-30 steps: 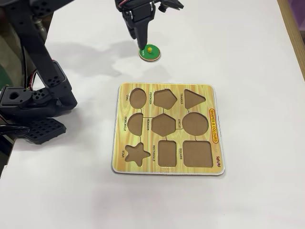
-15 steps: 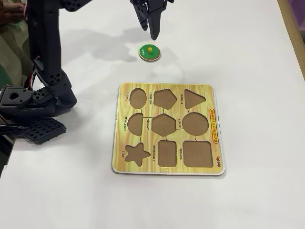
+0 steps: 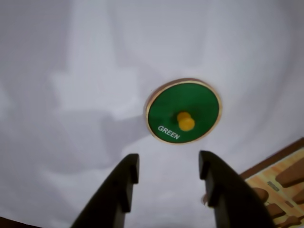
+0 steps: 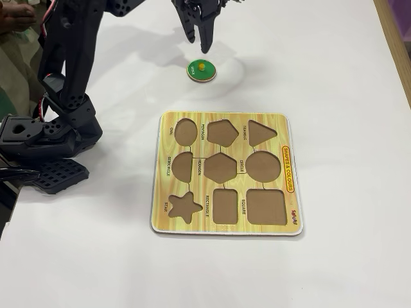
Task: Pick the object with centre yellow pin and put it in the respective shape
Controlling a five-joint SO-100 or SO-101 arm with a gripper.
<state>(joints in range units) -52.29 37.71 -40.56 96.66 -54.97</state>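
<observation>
Wrist view: one flat round green disc with pale wooden rim and yellow centre knob point(image 3: 184, 111), lettered GREEN, lies on the white desk point(image 3: 71, 71) just ahead of the tool point(image 3: 167, 167), apart from it. Two dark fingers spread, nothing between them.

Fixed view: one black arm point(image 4: 67, 77) reaches over; tool point(image 4: 204, 46) points down above the disc point(image 4: 201, 70). One yellow wood-grain shape board point(image 4: 226, 174), nine cutouts, lies well nearer the camera; its round cutout labelled CIRCLE point(image 4: 263, 167) is bare.

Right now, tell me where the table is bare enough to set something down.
In the fixed view, bare table runs right of the disc and board, to the right edge. Another wide patch lies below the board, and a smaller one between board and arm base. Crowded: the top, where the open gripper hangs by the disc, and the left edge.
</observation>
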